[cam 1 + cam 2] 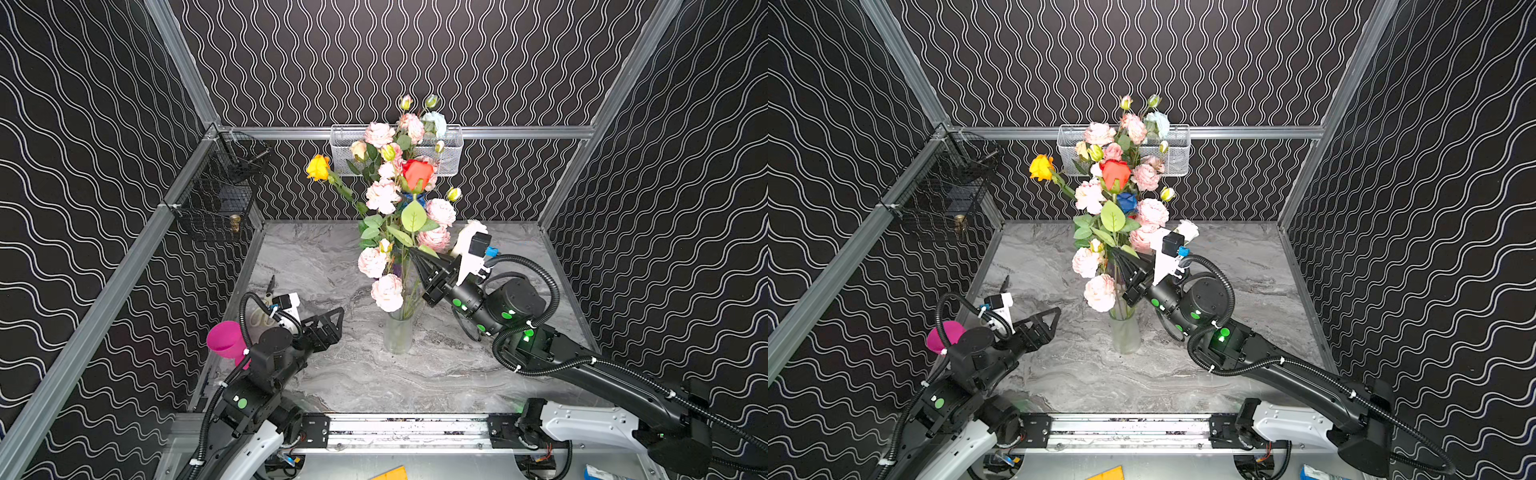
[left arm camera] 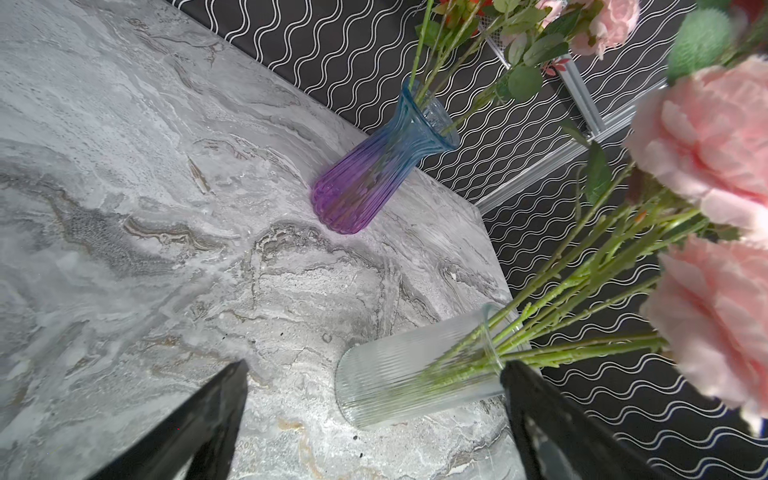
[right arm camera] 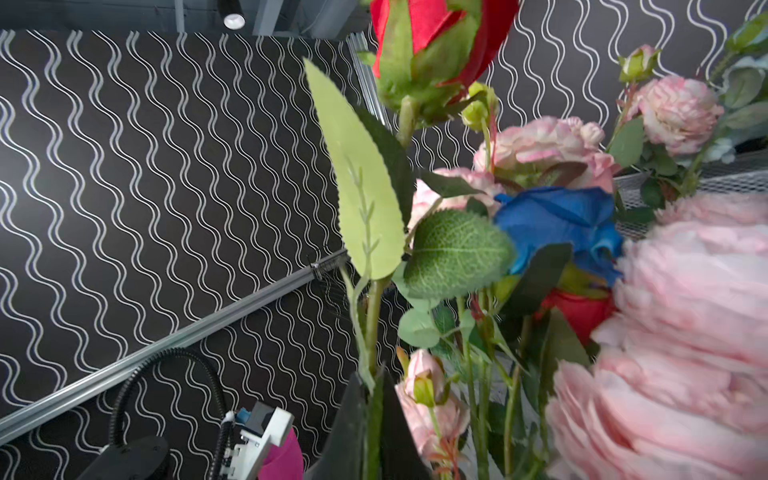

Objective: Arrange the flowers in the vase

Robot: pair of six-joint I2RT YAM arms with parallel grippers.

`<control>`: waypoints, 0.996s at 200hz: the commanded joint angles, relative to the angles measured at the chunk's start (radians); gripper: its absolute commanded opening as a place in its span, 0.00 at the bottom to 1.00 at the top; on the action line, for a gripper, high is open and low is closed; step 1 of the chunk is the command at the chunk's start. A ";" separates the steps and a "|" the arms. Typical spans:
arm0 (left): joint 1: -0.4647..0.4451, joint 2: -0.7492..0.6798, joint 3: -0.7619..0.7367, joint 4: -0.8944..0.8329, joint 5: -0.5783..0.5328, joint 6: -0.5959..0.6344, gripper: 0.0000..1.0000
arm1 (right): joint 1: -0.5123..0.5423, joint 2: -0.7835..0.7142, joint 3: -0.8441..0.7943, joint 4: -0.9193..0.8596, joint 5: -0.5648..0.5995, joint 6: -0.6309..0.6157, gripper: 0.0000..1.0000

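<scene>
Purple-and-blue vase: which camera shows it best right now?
Left wrist view: the purple-and-blue vase stands whole and unobstructed on the marble table. In both top views the flowers hide it almost entirely. The right wrist view shows only flower heads and leaves, no vase.

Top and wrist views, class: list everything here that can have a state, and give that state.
red rose, upright, stem gripped
right gripper, shut on the red rose stem
left gripper, open, empty
clear ribbed vase, upright, holding stems
purple-blue vase, upright, holding stems
yellow rose, leaning outward
</scene>
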 commanded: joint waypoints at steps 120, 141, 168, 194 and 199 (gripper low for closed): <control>0.001 0.002 -0.042 0.060 0.007 -0.026 0.98 | 0.108 -0.055 0.002 -0.173 0.253 -0.088 0.53; 0.001 0.024 -0.051 0.082 0.025 -0.030 0.98 | 0.142 -0.070 0.043 -0.198 0.272 -0.121 0.54; 0.000 0.078 -0.063 0.122 0.064 -0.026 0.98 | 0.184 -0.062 0.116 -0.269 0.307 -0.160 0.56; 0.001 0.120 -0.069 0.155 0.102 0.009 0.98 | 0.209 -0.057 0.167 -0.323 0.349 -0.191 0.57; 0.002 0.123 -0.072 0.166 0.110 0.022 0.98 | 0.211 -0.058 0.170 -0.328 0.358 -0.193 0.57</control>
